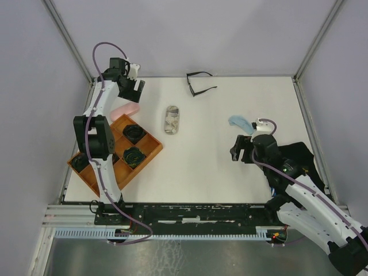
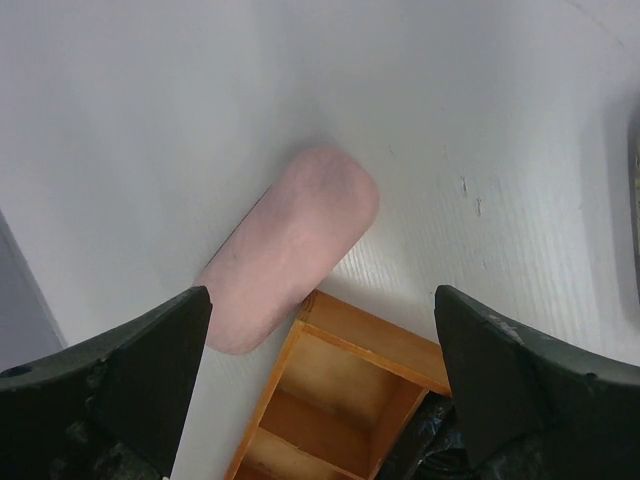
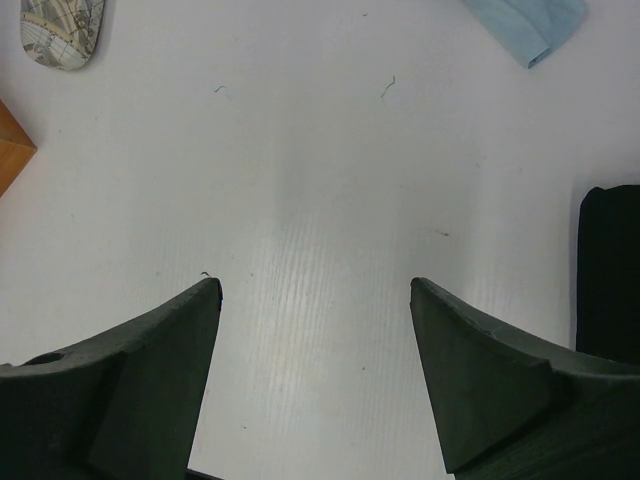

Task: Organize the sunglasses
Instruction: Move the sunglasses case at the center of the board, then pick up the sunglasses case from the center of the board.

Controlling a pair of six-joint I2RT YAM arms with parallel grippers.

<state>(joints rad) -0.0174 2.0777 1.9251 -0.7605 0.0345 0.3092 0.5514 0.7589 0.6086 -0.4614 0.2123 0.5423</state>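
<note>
We find the sunglasses far, right of our nearer left jaws; left and right jaws both released, empty.

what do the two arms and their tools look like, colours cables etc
The left arm and right arm are built from white shell links joined by black joint housings. A thin purple cable loops along each. The left tool and right tool are black, each with two broad, wedge-shaped, matte dark fingers. No markings are legible.
</note>
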